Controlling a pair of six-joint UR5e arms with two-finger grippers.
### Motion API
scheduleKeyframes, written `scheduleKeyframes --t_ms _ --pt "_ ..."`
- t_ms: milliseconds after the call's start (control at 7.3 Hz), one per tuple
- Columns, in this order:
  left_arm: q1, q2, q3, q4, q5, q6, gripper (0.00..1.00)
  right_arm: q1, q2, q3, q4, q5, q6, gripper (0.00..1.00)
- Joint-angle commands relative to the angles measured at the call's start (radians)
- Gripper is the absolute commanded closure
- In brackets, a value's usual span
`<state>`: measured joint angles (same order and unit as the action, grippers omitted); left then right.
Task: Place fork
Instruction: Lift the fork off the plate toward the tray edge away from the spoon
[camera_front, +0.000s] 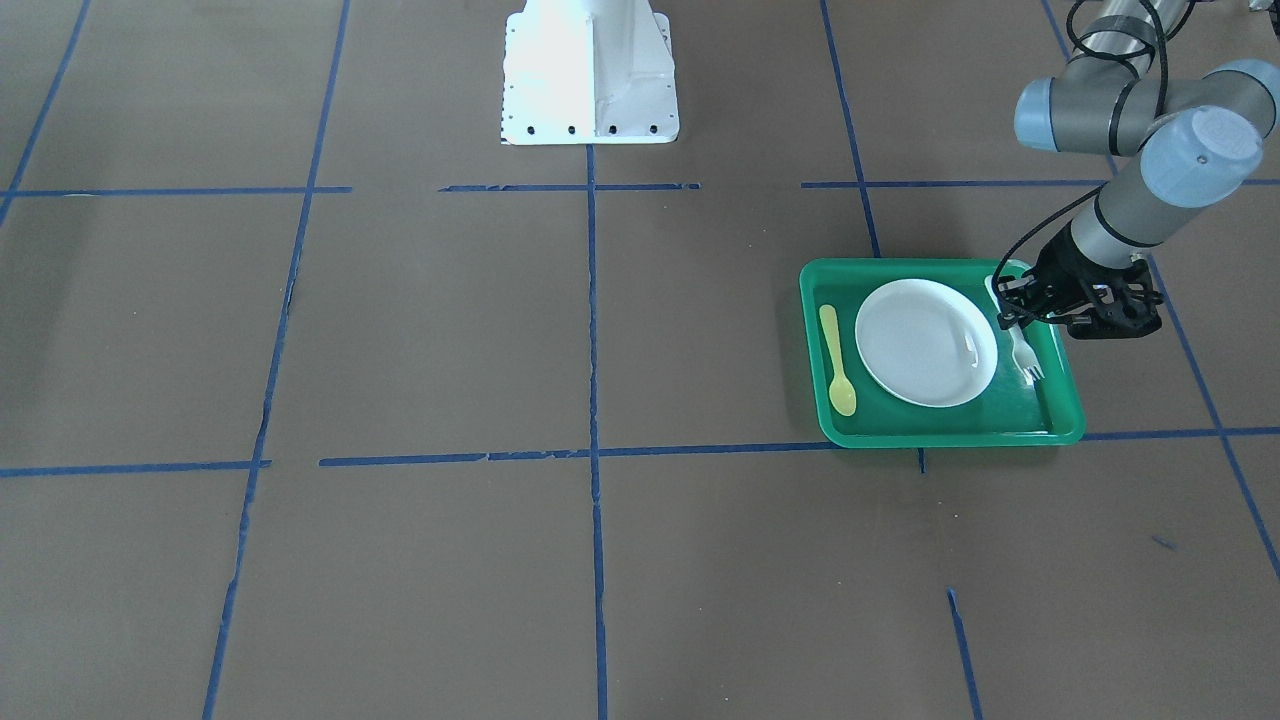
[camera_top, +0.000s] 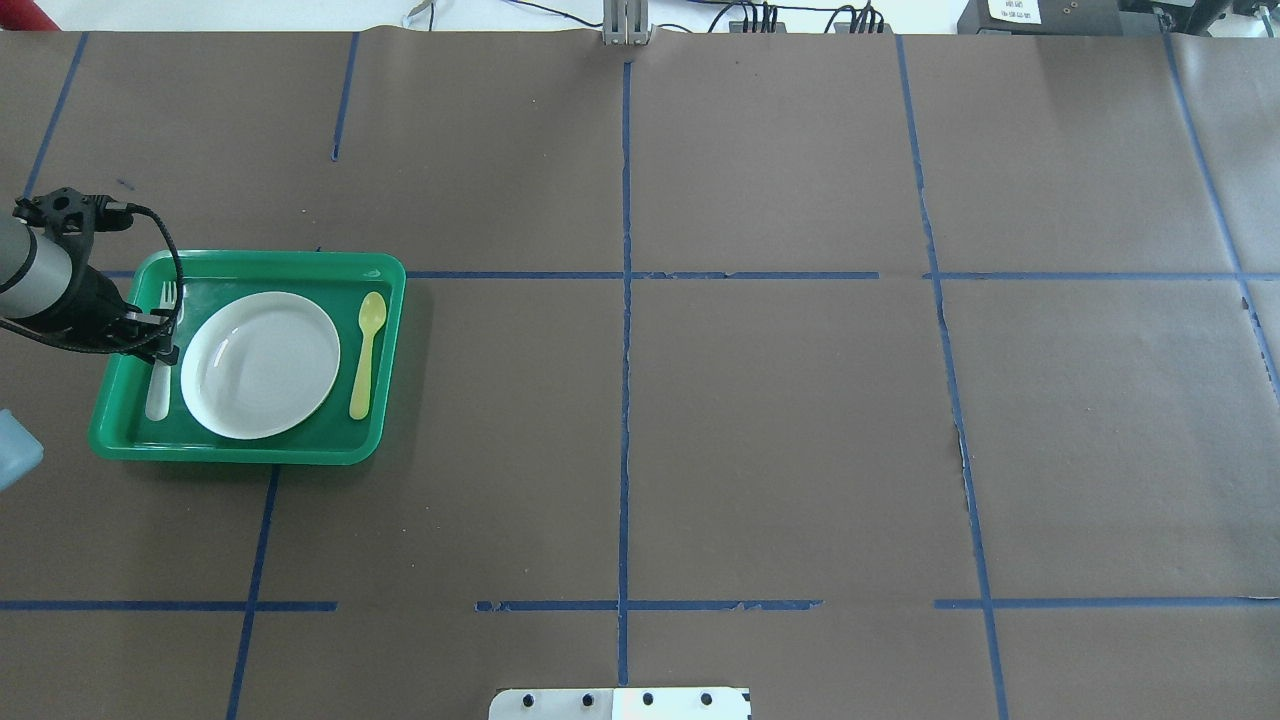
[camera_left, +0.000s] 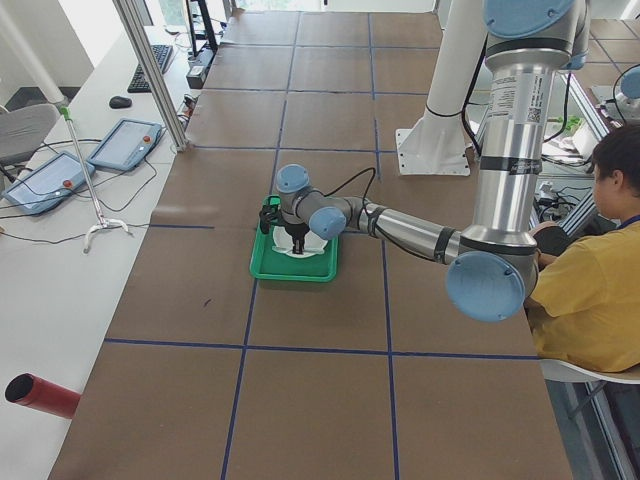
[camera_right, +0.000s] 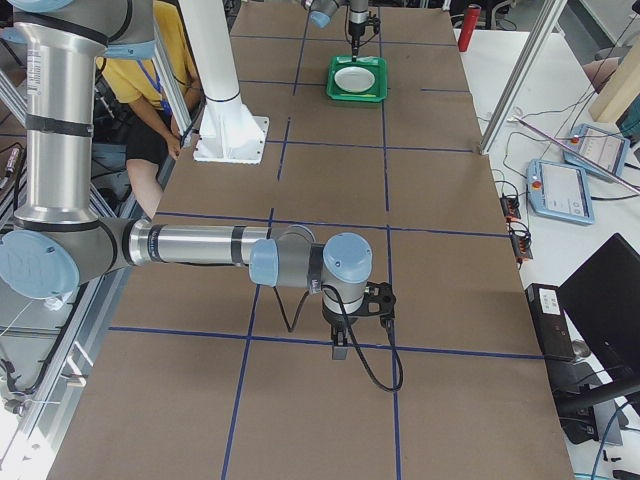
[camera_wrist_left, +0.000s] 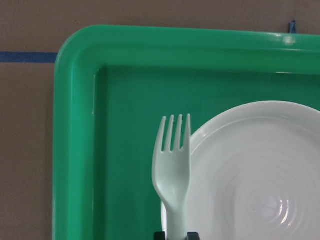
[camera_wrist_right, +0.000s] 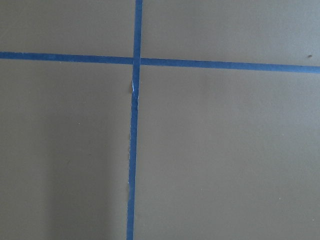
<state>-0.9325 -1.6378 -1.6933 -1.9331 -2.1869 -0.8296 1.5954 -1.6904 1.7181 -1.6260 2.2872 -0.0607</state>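
Note:
The fork (camera_front: 1022, 350), pale whitish plastic, is in the green tray (camera_front: 940, 435), in the strip between the white plate (camera_front: 925, 342) and the tray wall. My left gripper (camera_front: 1012, 318) is shut on the fork's neck. In the left wrist view the fork (camera_wrist_left: 171, 170) points away from me, with its tines over the tray floor and its edge over the plate rim (camera_wrist_left: 255, 180). I cannot tell whether the fork rests on the tray. From overhead, its handle (camera_top: 158, 395) sticks out behind the left gripper (camera_top: 163, 340). My right gripper (camera_right: 340, 350) hangs over bare table; I cannot tell whether it is open or shut.
A yellow spoon (camera_front: 835, 355) lies in the tray on the plate's other side. The tray stands on the table's left part from overhead (camera_top: 230, 452). The robot base (camera_front: 590, 70) is at the table's middle edge. A seated person (camera_left: 600, 290) is beside the robot.

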Motion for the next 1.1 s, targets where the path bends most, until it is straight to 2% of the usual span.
scheduleKeyframes --t_ms 0,137,548,685,822,959 --pt "0.001 -0.007 0.038 -0.004 -0.001 0.012 1.0 0.0 0.0 0.0 0.0 0.0 -0.001 0.0" --pt "0.001 -0.007 0.067 -0.044 -0.002 0.01 1.0 0.0 0.0 0.0 0.0 0.0 -0.001 0.0" --pt "0.003 -0.008 0.087 -0.058 -0.002 0.01 1.0 0.0 0.0 0.0 0.0 0.0 -0.001 0.0" --pt "0.003 -0.019 0.105 -0.058 -0.002 0.01 0.85 0.0 0.0 0.0 0.0 0.0 -0.001 0.0" --pt "0.003 -0.022 0.106 -0.058 -0.002 0.01 0.31 0.0 0.0 0.0 0.0 0.0 -0.001 0.0" --pt "-0.003 -0.022 0.101 -0.06 -0.002 0.012 0.27 0.0 0.0 0.0 0.0 0.0 -0.001 0.0"
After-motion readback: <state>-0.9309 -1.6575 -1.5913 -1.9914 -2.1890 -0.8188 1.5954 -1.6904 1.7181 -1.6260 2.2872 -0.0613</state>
